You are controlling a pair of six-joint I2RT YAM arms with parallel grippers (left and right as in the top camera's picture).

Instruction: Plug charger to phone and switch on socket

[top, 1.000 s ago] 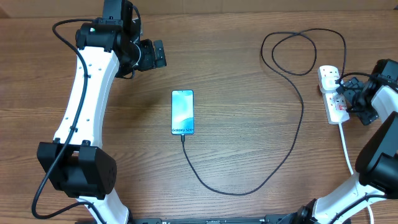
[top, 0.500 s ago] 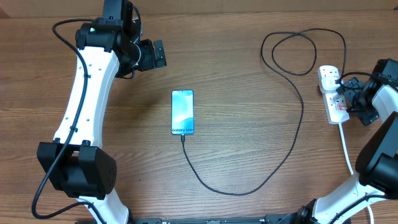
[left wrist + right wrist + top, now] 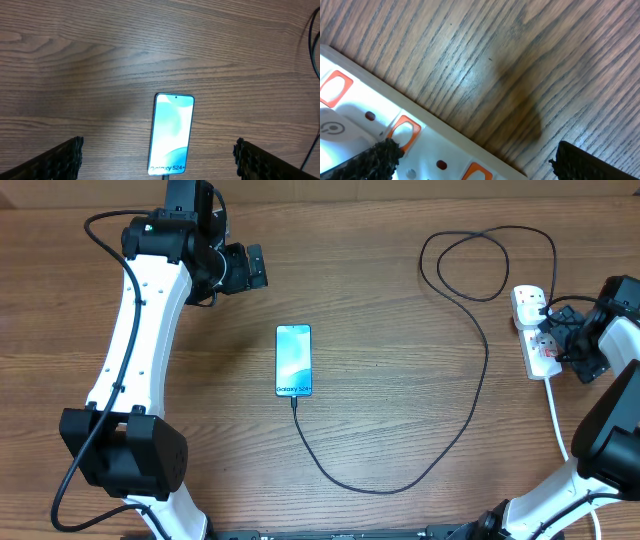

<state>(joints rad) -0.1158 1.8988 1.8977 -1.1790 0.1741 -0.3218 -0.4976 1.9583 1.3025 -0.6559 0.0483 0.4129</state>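
The left arm stretches up the tabletop (image 3: 400, 240), its pincer (image 3: 258, 267) spread wide and turned toward the phone (image 3: 294, 360), which lies flat at centre with the charger (image 3: 486, 355) meeting its bottom edge. At the far right, the right arm's open pincer (image 3: 553, 332) hovers low over the socket (image 3: 523, 300), which holds the cable's plug.

right pincer (image 3: 549, 338) shifted slightly, at socket (image 3: 526, 301)
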